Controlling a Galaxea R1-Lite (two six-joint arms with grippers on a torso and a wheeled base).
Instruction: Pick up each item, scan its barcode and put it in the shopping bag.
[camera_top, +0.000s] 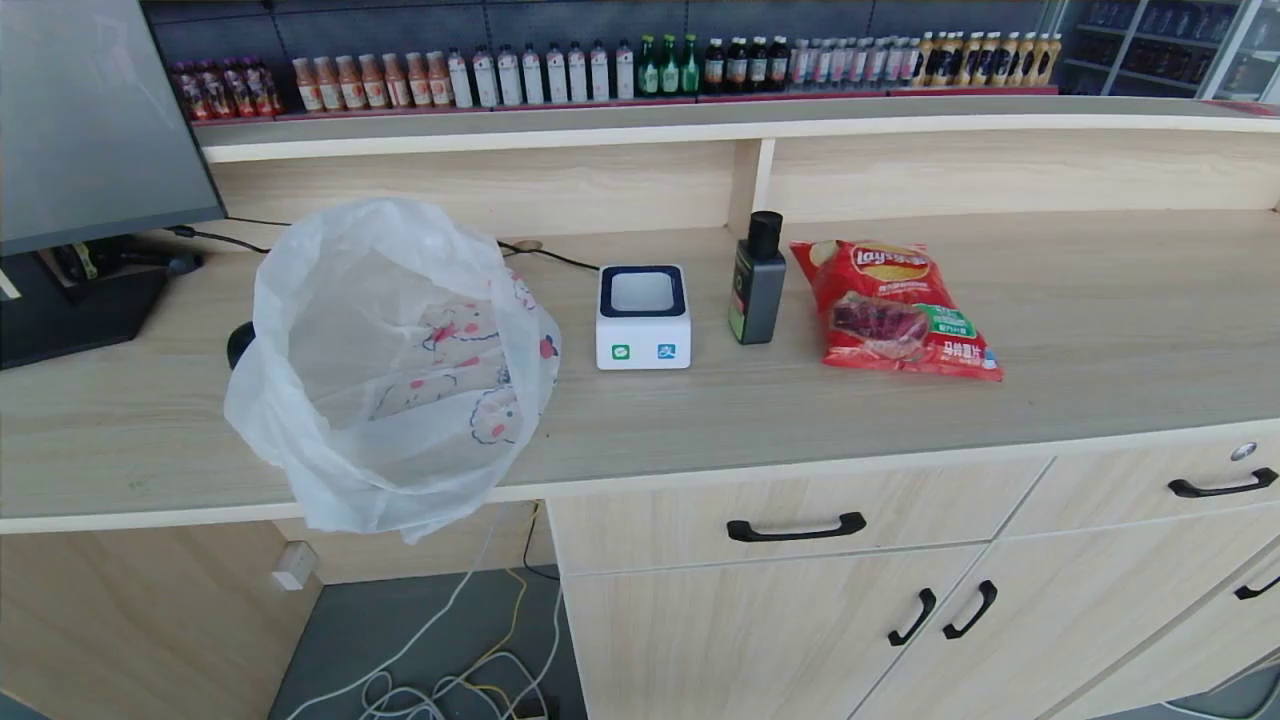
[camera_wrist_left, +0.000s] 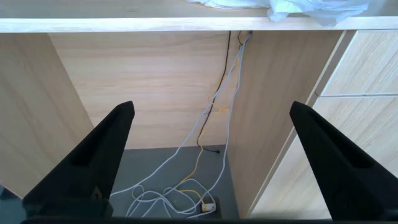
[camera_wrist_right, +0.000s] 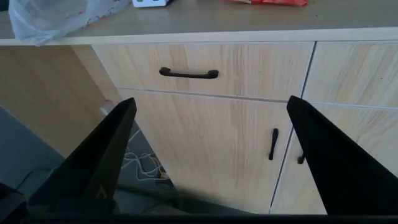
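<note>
On the wooden counter (camera_top: 700, 420) a translucent white shopping bag (camera_top: 390, 360) stands open at the left, its lower edge hanging over the front. To its right sits a white barcode scanner box (camera_top: 643, 318). Beyond that a dark bottle (camera_top: 757, 283) stands upright, and a red chip bag (camera_top: 895, 307) lies flat beside it. My left gripper (camera_wrist_left: 211, 155) is open below counter height, facing the gap under the counter. My right gripper (camera_wrist_right: 208, 155) is open too, low in front of the drawer; the chip bag's edge (camera_wrist_right: 267, 2) shows above.
A dark monitor (camera_top: 95, 120) stands at the counter's far left. Behind the counter runs a raised shelf (camera_top: 700, 130) with rows of bottles. Drawers and doors with black handles (camera_top: 795, 528) fill the front. Cables (camera_wrist_left: 186, 186) lie on the floor under the counter.
</note>
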